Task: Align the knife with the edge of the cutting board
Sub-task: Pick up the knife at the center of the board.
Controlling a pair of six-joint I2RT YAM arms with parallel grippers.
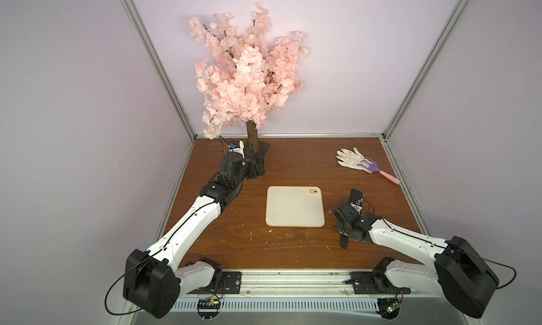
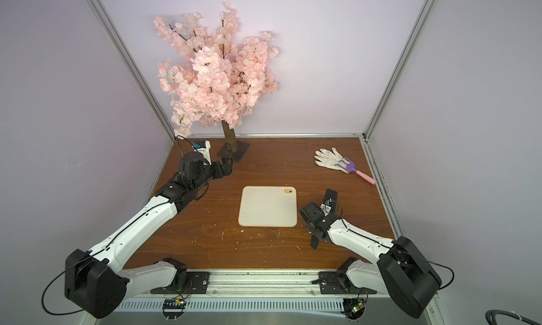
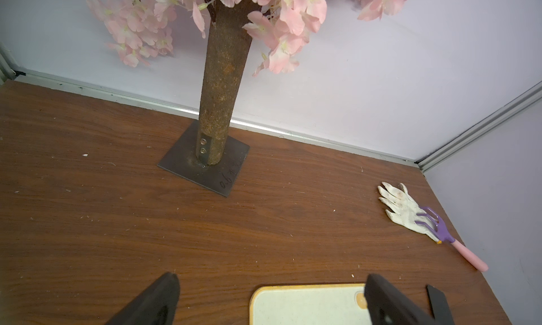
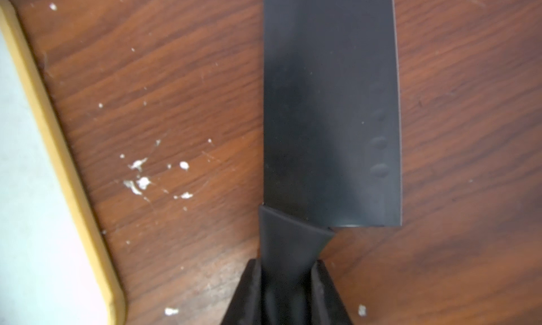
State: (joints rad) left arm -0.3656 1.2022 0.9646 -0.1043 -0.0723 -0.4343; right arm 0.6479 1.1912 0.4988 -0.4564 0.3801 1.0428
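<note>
Both right fingers are clamped on the handle of the knife, whose blade lies flat over the tabletop, just beside the right edge of the cutting board, a gap between them. The left fingers stand wide apart, empty, near the dark square tree base, well away from the knife.

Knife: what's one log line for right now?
knife: handle in right gripper, jaws shut | cutting board: apart, not parallel | left gripper: open
</note>
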